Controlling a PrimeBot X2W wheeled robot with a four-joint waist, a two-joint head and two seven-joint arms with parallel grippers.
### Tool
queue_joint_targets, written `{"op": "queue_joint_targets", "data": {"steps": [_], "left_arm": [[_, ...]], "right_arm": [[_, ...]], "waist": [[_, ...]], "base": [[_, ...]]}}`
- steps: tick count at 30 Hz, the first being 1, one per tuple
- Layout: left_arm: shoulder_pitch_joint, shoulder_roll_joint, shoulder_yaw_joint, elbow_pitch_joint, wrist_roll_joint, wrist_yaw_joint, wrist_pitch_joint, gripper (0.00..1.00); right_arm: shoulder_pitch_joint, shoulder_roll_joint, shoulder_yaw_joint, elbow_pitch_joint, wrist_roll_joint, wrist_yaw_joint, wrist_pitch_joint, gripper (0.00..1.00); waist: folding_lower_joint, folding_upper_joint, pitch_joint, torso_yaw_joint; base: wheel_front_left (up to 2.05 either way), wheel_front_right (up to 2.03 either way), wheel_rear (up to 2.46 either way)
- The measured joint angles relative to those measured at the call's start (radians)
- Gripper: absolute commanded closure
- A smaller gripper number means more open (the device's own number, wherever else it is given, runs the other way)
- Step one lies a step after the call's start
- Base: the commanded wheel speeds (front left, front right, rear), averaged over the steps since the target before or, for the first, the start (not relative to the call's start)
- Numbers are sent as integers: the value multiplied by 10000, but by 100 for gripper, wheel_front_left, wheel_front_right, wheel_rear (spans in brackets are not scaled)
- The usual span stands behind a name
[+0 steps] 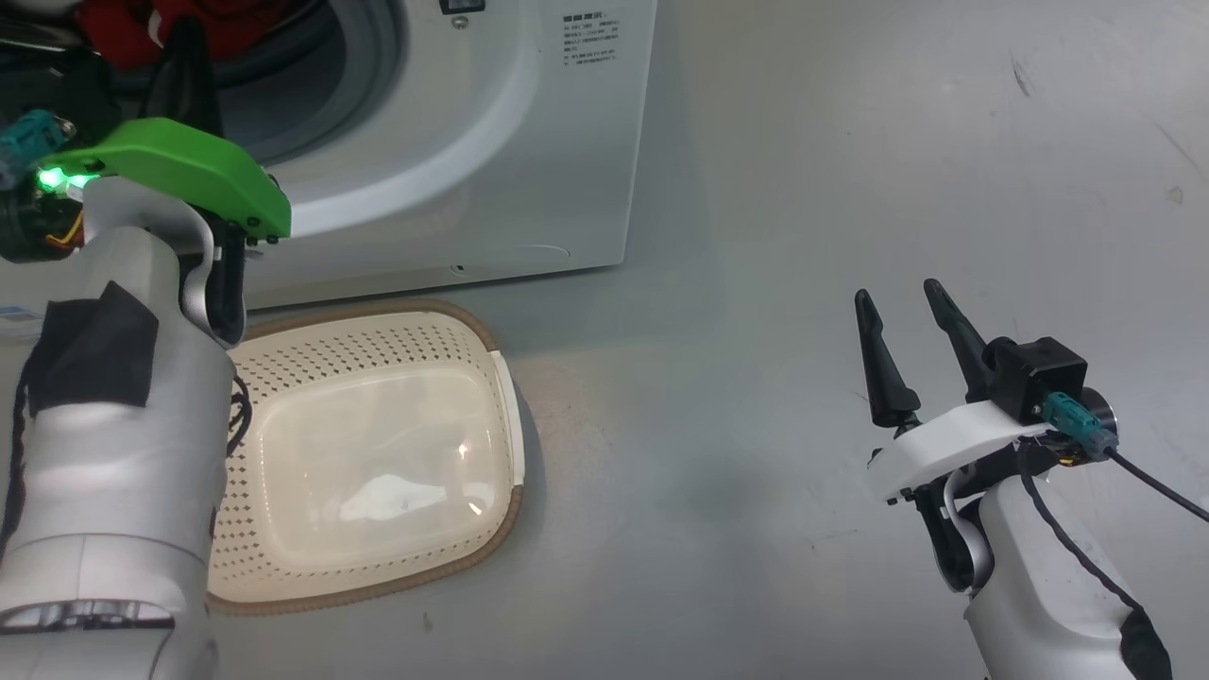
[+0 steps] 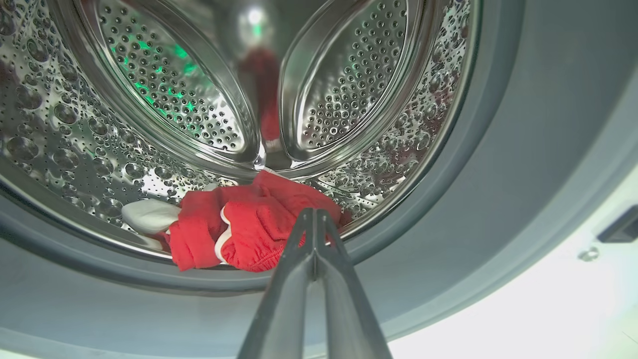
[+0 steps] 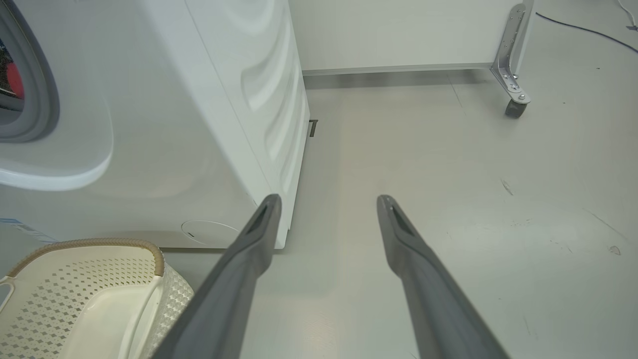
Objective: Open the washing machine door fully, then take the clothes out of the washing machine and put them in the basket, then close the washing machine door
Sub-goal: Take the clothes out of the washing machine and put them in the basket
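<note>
Inside the washer (image 1: 529, 142), the left gripper (image 2: 314, 213) reaches into the steel drum (image 2: 75, 149). Its two fingers are pressed flat together, with their tips against the clothes (image 2: 249, 234), a red bundle with white trim lying at the front lip of the drum. No fabric shows between the fingers, and it cannot be told whether a thin fold is pinched at the very tips. The right gripper (image 1: 895, 293) hangs well apart over the bare floor (image 1: 756, 425), its fingers spread wide and holding nothing. The basket (image 1: 378, 309) sits on the floor just before the washer, with nothing in it. Closed fingers would likely shove the bundle deeper instead of taking it. A slight pinch could slip as the cloth drags over the grey seal (image 2: 498, 174), dropping it short of the basket. The head view cuts off most of the drum mouth, and the left arm covers the basket's left side. A white piece (image 2: 149, 215) beside the red may belong to the same garment or be separate. It is unclear which.
</note>
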Motion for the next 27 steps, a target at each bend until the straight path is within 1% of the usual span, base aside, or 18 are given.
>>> {"op": "queue_joint_targets", "data": {"steps": [7, 10, 12, 13, 14, 15, 24, 27], "left_arm": [[827, -50, 13, -424, 0, -42, -31, 100], [1212, -36, 161, -1106, 0, -42, -31, 100], [1469, -35, 307, -1546, 4, -42, -31, 100], [1625, -35, 359, -1760, 8, -42, -31, 64], [1792, -35, 395, -1935, 29, -42, -31, 8], [1973, -35, 410, -2088, 35, -42, -31, 0], [3711, -67, 441, -3407, 495, -44, -31, 0], [4361, -102, 548, -3804, 502, -42, -31, 0]], "right_arm": [[194, 15, -38, 54, -31, 12, 0, 0], [207, 29, -42, 50, -35, 21, 0, 0], [221, 33, -56, 48, -35, 96, 0, 0], [241, 38, -71, 38, -35, 96, 0, 0], [279, 42, -94, 33, -35, 96, 0, 0], [334, 44, -117, 27, -35, 96, 0, 0], [598, 98, -330, -107, -35, 94, 0, 0], [618, 111, -343, -192, -35, 96, 0, 0]], "waist": [[0, 0, -629, 366], [0, 0, -858, 482], [0, 0, -993, 543], [0, 0, -1056, 568], [0, 0, -1118, 592], [0, 0, -1178, 614], [-1, 0, -1680, 769], [0, 0, -1858, 800]], "base": [[0, 0, 0], [0, 0, 0], [0, 0, 0], [0, 0, 0], [0, 0, 0], [0, 0, 0], [0, 0, 0], [0, 0, 0]]}}
